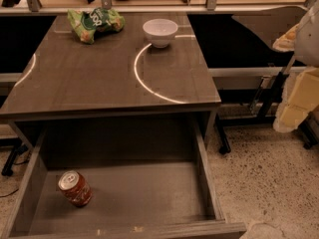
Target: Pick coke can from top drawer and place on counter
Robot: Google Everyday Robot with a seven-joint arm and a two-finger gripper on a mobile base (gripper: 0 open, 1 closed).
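Observation:
The coke can (pixel 75 188), red with a silver top, stands on the flat bottom of the top drawer (pixel 149 193), near its front left corner. The drawer is pulled fully out below the counter (pixel 94 78), a dark wood-grain top with a pale curved line across it. My gripper (pixel 294 103) is at the far right edge of the view, beside the counter and over the floor. It is well away from the can and holds nothing that I can see.
A white bowl (pixel 160 32) and a green snack bag (pixel 94 23) sit at the back of the counter. The drawer's low side walls (pixel 207 173) flank the can. Speckled floor lies to the right, and a rail runs behind the counter.

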